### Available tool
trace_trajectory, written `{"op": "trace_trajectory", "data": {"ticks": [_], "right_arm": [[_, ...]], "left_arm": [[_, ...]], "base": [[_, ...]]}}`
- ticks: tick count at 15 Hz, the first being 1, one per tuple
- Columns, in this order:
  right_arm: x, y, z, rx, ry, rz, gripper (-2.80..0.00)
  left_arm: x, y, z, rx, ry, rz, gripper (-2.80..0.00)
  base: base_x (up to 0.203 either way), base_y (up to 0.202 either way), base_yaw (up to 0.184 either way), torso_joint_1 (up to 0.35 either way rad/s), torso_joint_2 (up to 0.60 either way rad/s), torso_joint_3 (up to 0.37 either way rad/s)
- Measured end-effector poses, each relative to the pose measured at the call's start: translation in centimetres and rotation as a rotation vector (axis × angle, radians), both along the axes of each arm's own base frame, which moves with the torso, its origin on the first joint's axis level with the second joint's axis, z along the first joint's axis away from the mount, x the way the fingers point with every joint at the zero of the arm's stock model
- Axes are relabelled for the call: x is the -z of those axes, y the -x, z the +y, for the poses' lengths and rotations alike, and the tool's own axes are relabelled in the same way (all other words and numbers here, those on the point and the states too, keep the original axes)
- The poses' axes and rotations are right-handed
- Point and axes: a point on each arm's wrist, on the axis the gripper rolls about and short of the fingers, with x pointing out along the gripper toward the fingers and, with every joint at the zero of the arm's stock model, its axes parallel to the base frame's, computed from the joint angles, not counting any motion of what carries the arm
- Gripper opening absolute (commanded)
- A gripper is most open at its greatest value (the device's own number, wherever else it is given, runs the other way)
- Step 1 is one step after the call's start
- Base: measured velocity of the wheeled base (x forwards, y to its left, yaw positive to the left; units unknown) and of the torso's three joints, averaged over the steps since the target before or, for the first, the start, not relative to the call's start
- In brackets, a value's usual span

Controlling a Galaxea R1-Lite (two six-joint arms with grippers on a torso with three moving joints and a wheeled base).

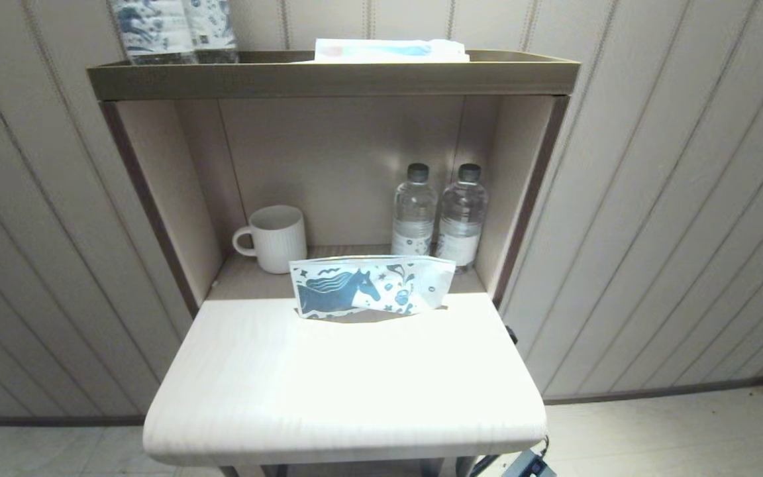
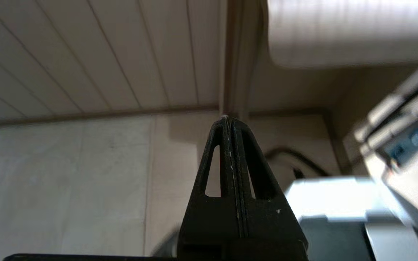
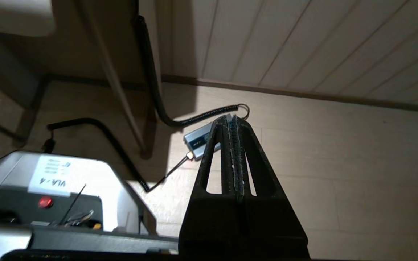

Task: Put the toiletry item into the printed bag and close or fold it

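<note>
The printed bag, white with a dark blue horse and small doodles, stands propped at the back of the white tabletop, just in front of the shelf niche. No toothbrush shows in any view. Neither arm appears in the head view. My left gripper hangs low beside the table, shut with nothing between its fingers, pointing at the floor and wall. On the other side my right gripper is likewise shut and empty, low above the floor.
A white ribbed mug and two clear water bottles stand in the niche behind the bag. Blue-and-white printed packs and a flat box sit on the top shelf. Cables and a small grey device lie on the floor.
</note>
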Motion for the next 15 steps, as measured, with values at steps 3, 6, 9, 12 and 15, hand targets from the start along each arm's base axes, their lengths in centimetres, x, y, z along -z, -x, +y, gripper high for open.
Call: {"op": "trace_trajectory", "data": {"ticks": [3,6,9,12,15], "right_arm": [[2.1,-0.8,0.2,0.021,-0.017,-0.188,-2.8],[2.1,-0.9,0.1,0.073,-0.015,-0.296,-2.8],[2.4,-0.8,-0.2,0.214,0.1,-0.284,-2.8],[3.0,-0.6,-0.3,0.249,0.234,-0.161,-2.8],[3.1,0.0,0.0,0.307,0.224,-0.148,-2.8]], "left_arm": [[1.8,-2.1,0.0,0.001,-0.065,-0.171,-2.8],[1.8,-2.5,0.0,0.009,-0.078,-0.241,-2.8],[1.9,-2.6,0.0,0.008,-0.075,-0.242,-2.8],[1.9,-2.6,0.0,0.01,-0.072,-0.243,-2.8],[1.9,-2.6,0.0,0.018,-0.072,-0.242,-2.8]], "base": [[0.0,0.0,0.0,0.0,0.0,0.0],[0.0,0.0,0.0,0.0,0.0,0.0],[0.0,0.0,0.0,0.0,0.0,0.0],[0.0,0.0,0.0,0.0,0.0,0.0],[0.0,0.0,0.0,0.0,0.0,0.0]]}}
